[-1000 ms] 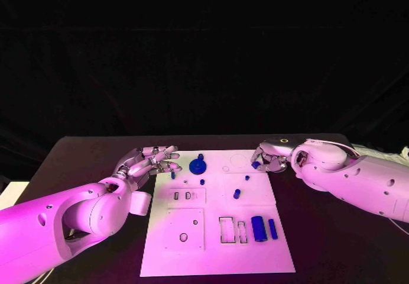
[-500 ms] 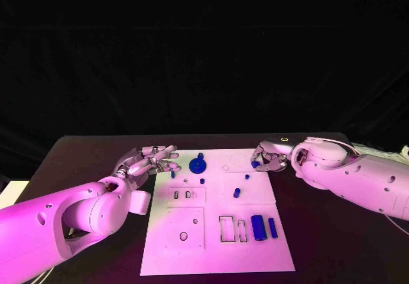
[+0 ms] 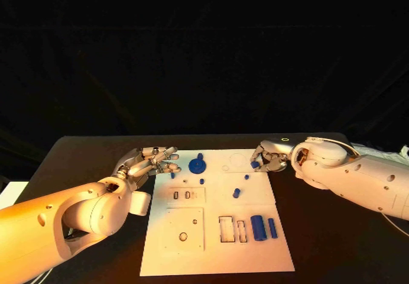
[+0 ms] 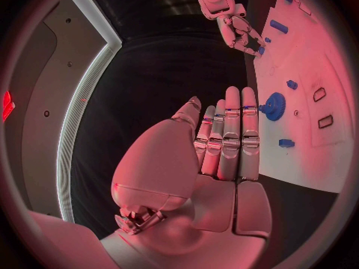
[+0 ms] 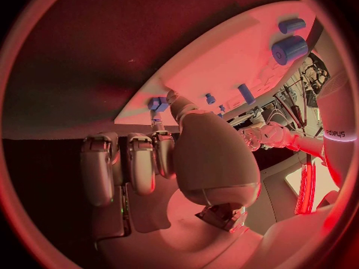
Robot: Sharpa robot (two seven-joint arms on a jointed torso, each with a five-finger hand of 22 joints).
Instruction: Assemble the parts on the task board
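Head view: the white task board (image 3: 217, 236) lies at the centre of the black table (image 3: 85, 154). The left hand (image 3: 152, 161) rests at about 10 o'clock from the board's middle, just beside the board's far left corner, fingers extended and slightly apart, holding nothing. The right hand (image 3: 266, 158) sits at about 1 o'clock, at the board's far right edge, fingers curled round a small blue part (image 3: 255, 164). On the board, a blue gear (image 3: 198, 165) stands at 11 o'clock near the left hand; a short peg (image 3: 236, 193) stands near the centre; a thick cylinder (image 3: 258, 228) and a thin rod (image 3: 273, 228) lie side by side at 5 o'clock, beside rectangular slots (image 3: 231, 229).

Left wrist view: the left hand (image 4: 224, 143) appears from behind, fingers straight and side by side, palm empty, fingertips short of the board (image 4: 329, 155); the gear (image 4: 274, 106) lies just beyond them. The right hand (image 4: 241, 32) is seen far across the board.

Right wrist view: the right hand (image 5: 164, 161) is seen from behind; the thumb and a fingertip pinch the blue part (image 5: 158, 104) at the board's edge (image 5: 224, 72), a grip the head view shows only partly. The cylinder (image 5: 289, 49) and rod (image 5: 292, 25) appear at the board's far end
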